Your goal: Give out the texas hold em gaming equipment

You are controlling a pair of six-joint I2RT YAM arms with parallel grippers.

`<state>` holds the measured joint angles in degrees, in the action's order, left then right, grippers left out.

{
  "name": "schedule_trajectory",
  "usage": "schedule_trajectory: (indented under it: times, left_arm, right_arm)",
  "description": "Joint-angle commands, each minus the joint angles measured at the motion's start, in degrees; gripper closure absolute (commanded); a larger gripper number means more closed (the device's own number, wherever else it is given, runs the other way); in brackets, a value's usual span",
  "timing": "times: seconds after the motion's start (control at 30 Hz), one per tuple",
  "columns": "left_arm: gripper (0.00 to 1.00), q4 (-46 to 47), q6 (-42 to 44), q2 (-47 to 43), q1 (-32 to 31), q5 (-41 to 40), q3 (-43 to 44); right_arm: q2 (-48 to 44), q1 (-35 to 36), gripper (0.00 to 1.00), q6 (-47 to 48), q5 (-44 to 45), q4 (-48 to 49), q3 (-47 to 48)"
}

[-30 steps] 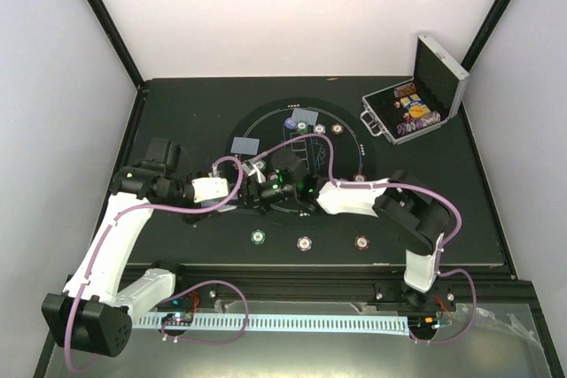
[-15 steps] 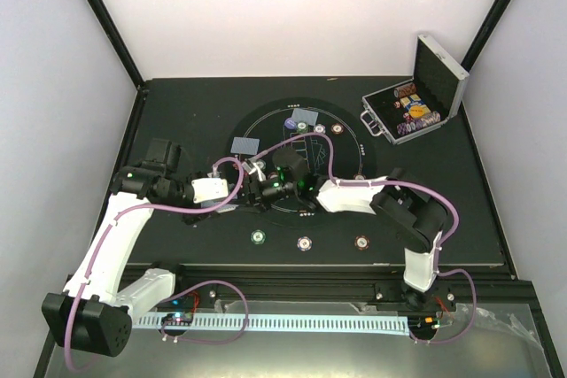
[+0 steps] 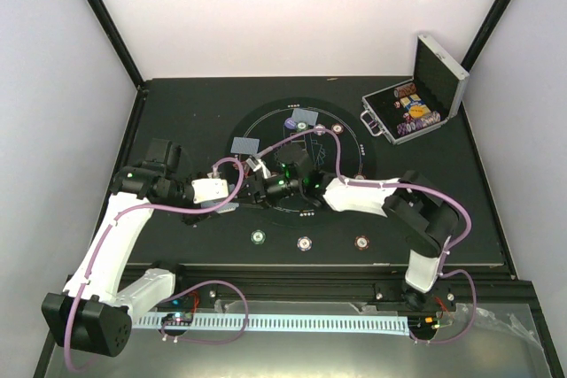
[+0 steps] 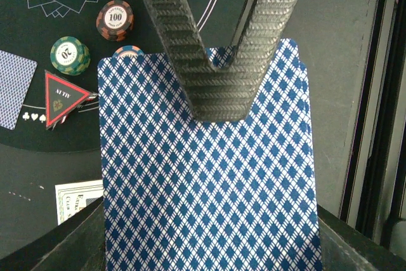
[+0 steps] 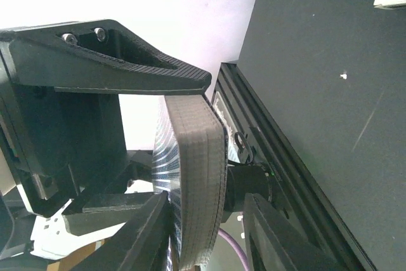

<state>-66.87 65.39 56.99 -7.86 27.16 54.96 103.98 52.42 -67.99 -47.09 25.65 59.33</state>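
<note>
Right claw [image 4: 219,109], jaws narrow at the twelve-o'clock edge of the card deck [image 4: 209,188] clamped by the left claw [image 3: 244,194] over the mat [image 3: 270,130] at its eight o'clock, grip unconfirmed: pinching several cards, or pulling against that clamp, could spill the deck.

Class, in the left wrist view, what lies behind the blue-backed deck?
A chip peeks out above the deck at its top-left corner, and a white printed card shows at its lower left; the rest of both is hidden by the deck.
</note>
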Motion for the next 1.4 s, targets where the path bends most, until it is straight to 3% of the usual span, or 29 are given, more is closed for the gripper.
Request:
schedule_trajectory:
  times: [0.0,0.5,0.83,1.03,1.1,1.23,1.3,1.37]
  left_arm:
    - [0.98,-0.8,1.0,-0.6,0.0,1.1,1.8]
    - [0.98,-0.4,1.1,-0.3,0.0,0.8,1.4]
    - [0.99,-0.1,1.2,-0.2,0.0,0.3,1.1]
    - [0.98,-0.2,1.4,-0.1,0.0,-0.2,0.9]
    - [0.99,-0.3,1.4,-0.2,0.0,-0.2,0.9]
    - [0.98,-0.4,1.4,-0.3,0.0,-0.1,0.9]
    - [0.98,-0.5,1.4,-0.4,0.0,-0.1,0.9]
    - [0.98,-0.6,1.5,-0.4,0.0,-0.1,1.0]
  right_arm:
    - [-1.9,-0.9,0.65,2.6,1.5,-5.7,-1.5]
    - [-6.0,-1.1,0.79,3.1,2.3,-8.1,-2.4]
    - [-6.7,-0.2,0.80,0.2,1.1,-4.2,-3.5]
    - [-7.4,-0.1,0.87,0.9,1.2,-5.4,-3.1]
    - [-7.3,-0.1,0.77,3.3,1.4,-8.9,-2.2]
    - [-6.6,-0.1,0.36,4.7,1.9,-11.3,-2.3]
    - [-6.4,-0.1,0.24,3.4,1.7,-8.6,-3.2]
    - [-6.3,0.4,0.19,3.1,1.8,-7.6,-2.7]
